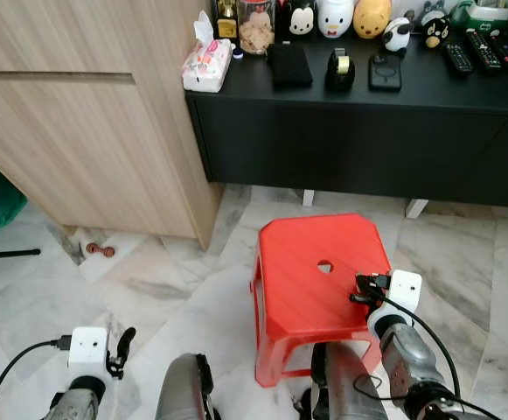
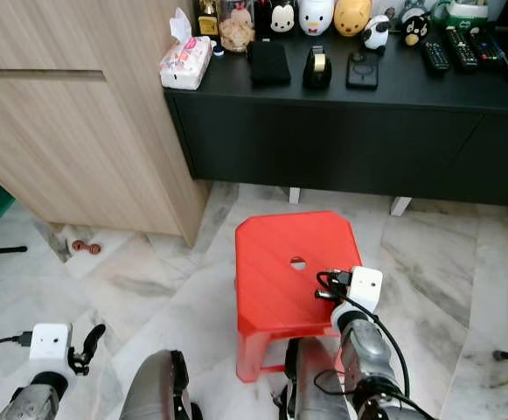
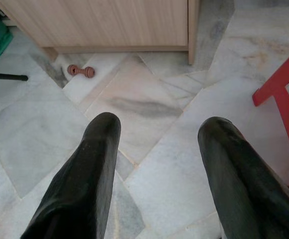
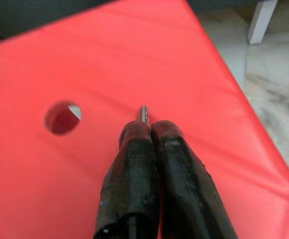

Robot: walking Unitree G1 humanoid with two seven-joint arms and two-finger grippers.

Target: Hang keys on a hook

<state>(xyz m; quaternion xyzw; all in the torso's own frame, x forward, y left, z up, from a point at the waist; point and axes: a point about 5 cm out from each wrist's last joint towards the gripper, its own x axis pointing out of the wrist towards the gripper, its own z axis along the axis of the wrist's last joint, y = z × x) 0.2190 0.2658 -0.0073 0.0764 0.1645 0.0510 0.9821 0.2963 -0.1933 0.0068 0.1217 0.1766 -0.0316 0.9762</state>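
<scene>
My right gripper (image 4: 150,130) is shut just above the seat of a red plastic stool (image 1: 310,280). A thin metal key tip (image 4: 144,114) pokes out between its pressed fingertips; the rest of the keys is hidden by the fingers. It hovers a little to the side of the seat's round hole (image 4: 62,117). In the head views the right wrist (image 1: 400,293) sits over the stool's right edge. My left gripper (image 3: 159,134) hangs low on the left over the marble floor, open with nothing between its fingers.
A black sideboard (image 1: 358,131) stands behind the stool, carrying a tissue pack (image 1: 206,66), a tape dispenser (image 1: 339,70), remotes and figurines. A tall wooden cabinet (image 1: 87,131) fills the left. A small brown toy (image 1: 100,250) lies on the floor by its corner.
</scene>
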